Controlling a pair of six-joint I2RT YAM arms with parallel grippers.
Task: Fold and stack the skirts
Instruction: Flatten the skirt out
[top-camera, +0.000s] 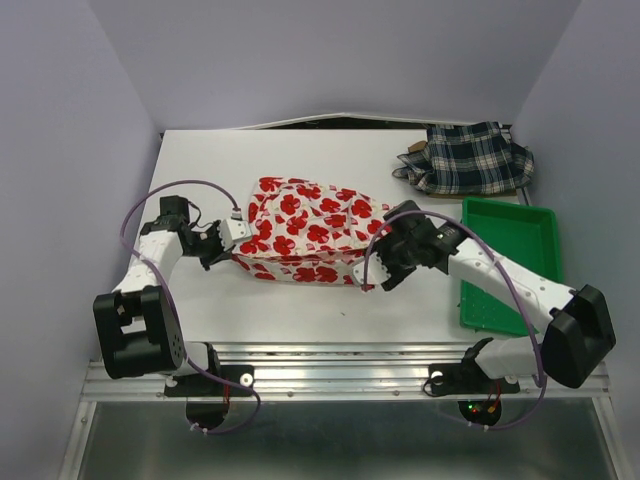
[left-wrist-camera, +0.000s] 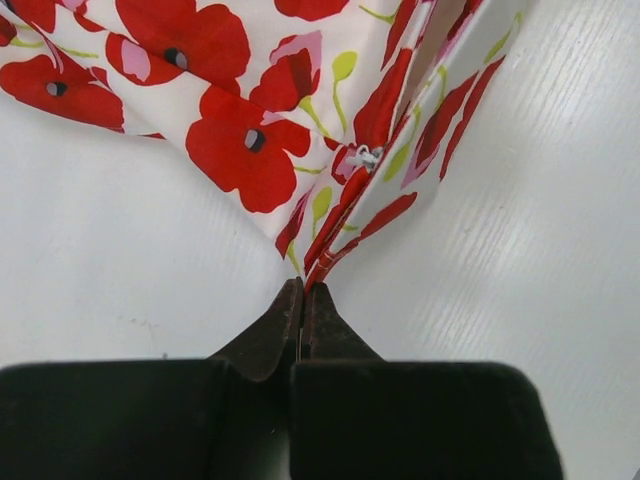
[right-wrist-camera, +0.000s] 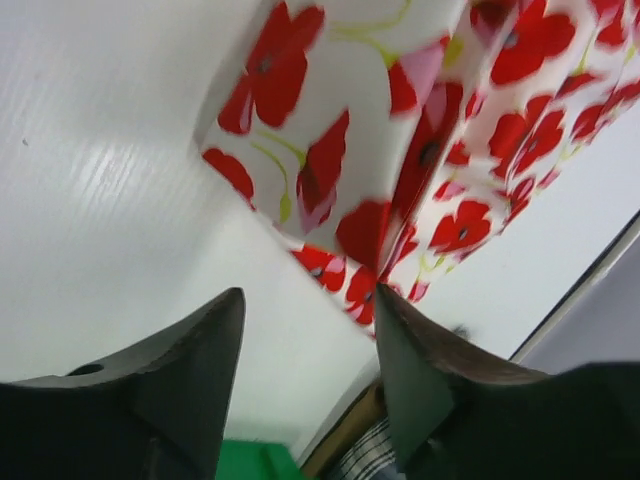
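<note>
While floral skirt (top-camera: 305, 225) sprawls, tray (top-camera: 520, 225) lies rightward.

Top view looks down from behind over the whole bench (top-camera: 200, 300); both wrist views face, close up, the flowered skirt (top-camera: 305, 230) central there.

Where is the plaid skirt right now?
In the top view, the plaid skirt lies at the far right corner of the table, just behind the green tray, apart from the flowered skirt at the middle.
</note>
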